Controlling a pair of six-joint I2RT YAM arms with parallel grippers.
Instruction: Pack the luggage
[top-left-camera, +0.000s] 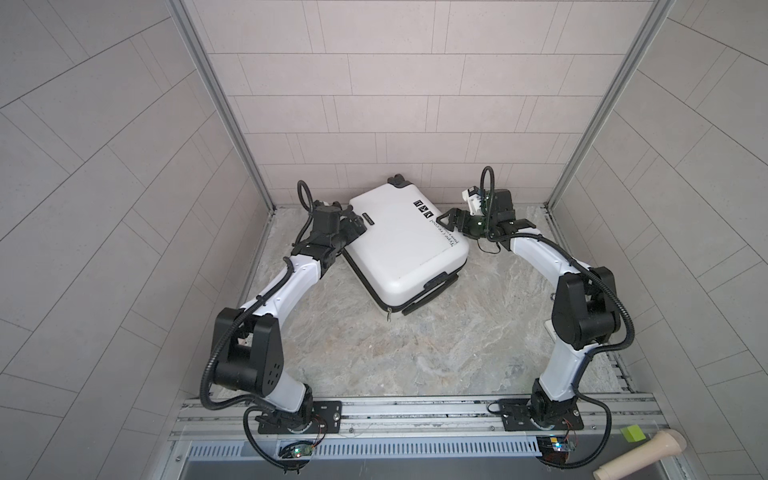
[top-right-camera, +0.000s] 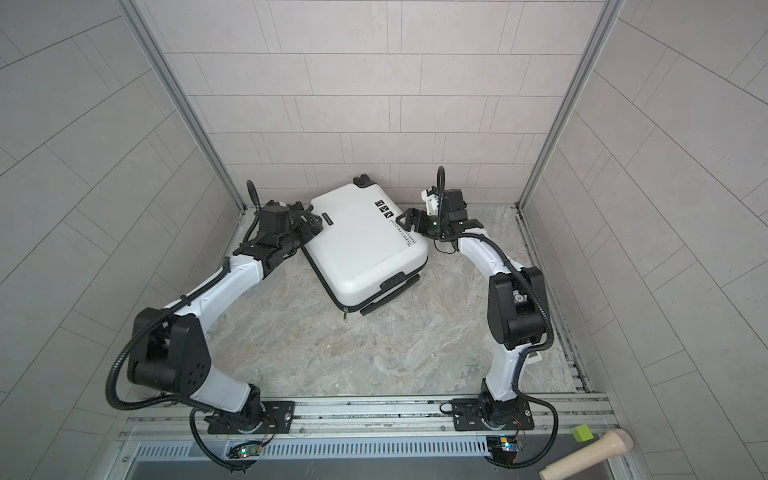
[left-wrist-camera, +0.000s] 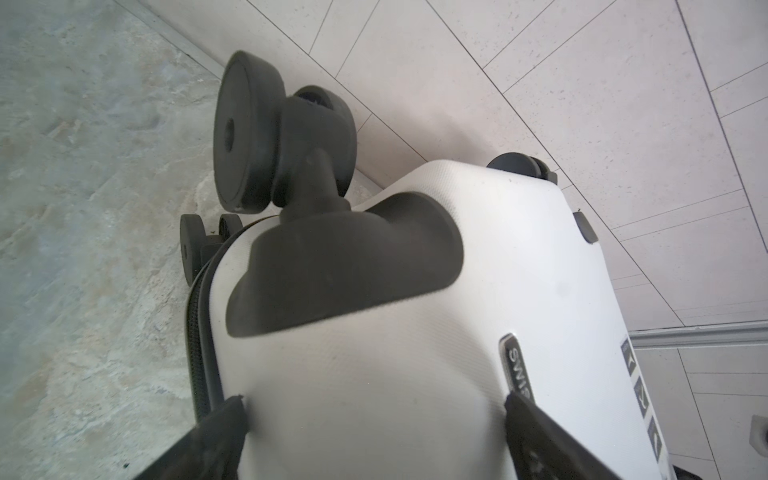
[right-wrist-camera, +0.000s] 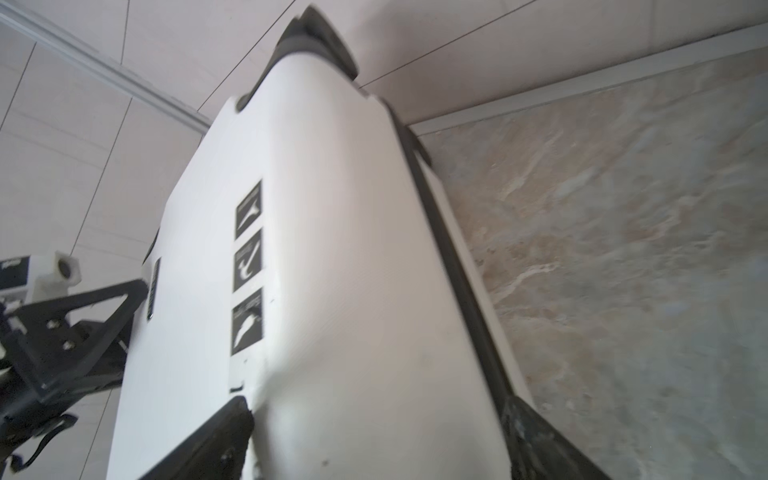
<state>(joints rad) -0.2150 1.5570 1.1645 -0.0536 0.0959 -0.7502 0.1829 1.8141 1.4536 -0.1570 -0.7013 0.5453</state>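
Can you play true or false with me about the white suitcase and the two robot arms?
1. The suitcase is closed. True.
2. The suitcase stands up on its wheels. False: it lies flat on the table, with the wheels pointing at the back wall.
3. The left gripper and the right gripper are at opposite sides of the suitcase. True.
4. The right gripper is squeezed shut. False: its jaws stand open.
5. The suitcase is red. False: it is white, with black stickers on top.
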